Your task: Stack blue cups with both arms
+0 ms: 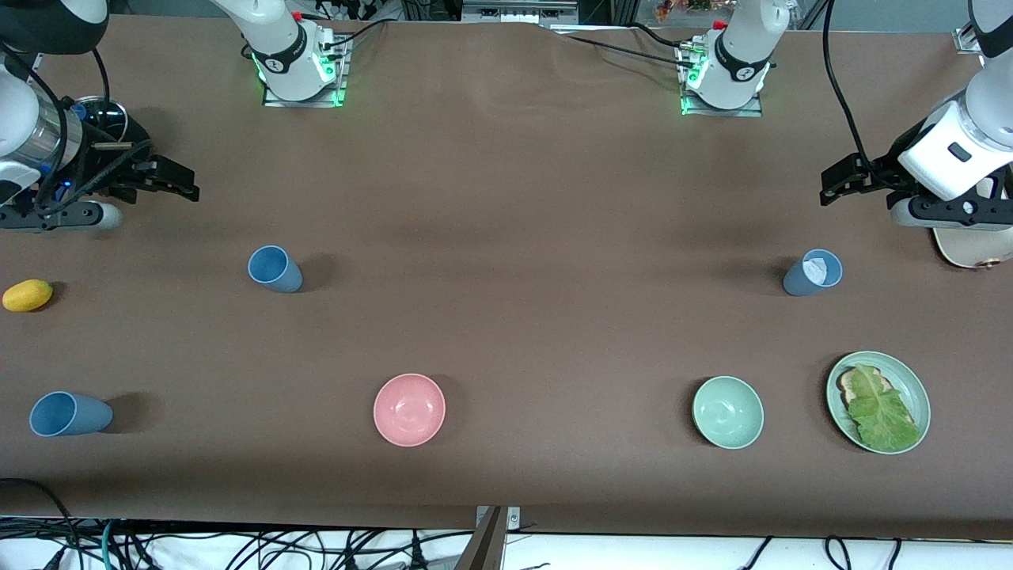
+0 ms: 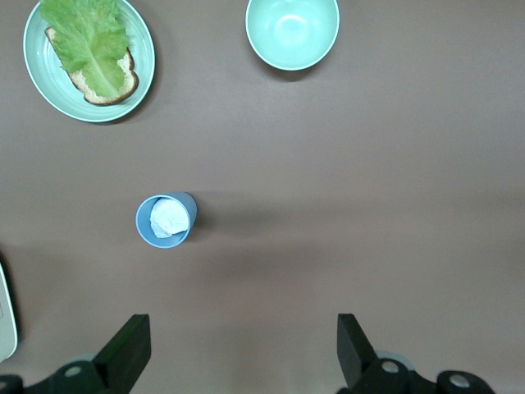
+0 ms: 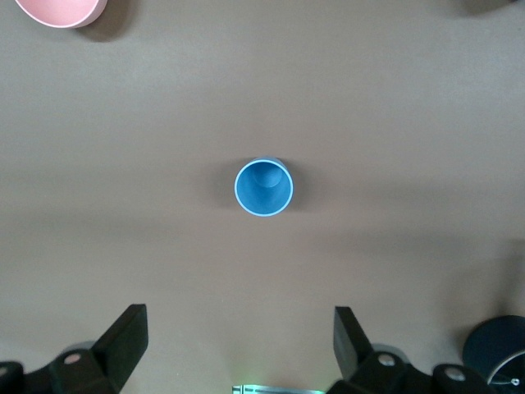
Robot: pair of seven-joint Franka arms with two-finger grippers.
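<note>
A sky-blue cup (image 1: 275,269) stands empty and upright toward the right arm's end; it sits mid-frame in the right wrist view (image 3: 263,187). A second sky-blue cup (image 1: 67,414) stands nearer the front camera at that end. A duller grey-blue cup (image 1: 813,273) with crumpled white paper inside stands toward the left arm's end and shows in the left wrist view (image 2: 166,220). My right gripper (image 1: 170,180) (image 3: 240,320) is open and empty, above the table, apart from the cups. My left gripper (image 1: 843,178) (image 2: 242,328) is open and empty, above the table near the grey-blue cup.
A pink bowl (image 1: 409,409) and a pale green bowl (image 1: 728,412) sit near the front. A green plate (image 1: 918,388) holds bread and lettuce. A yellow fruit (image 1: 28,294) lies at the right arm's end. A cream object (image 1: 973,247) lies under the left arm.
</note>
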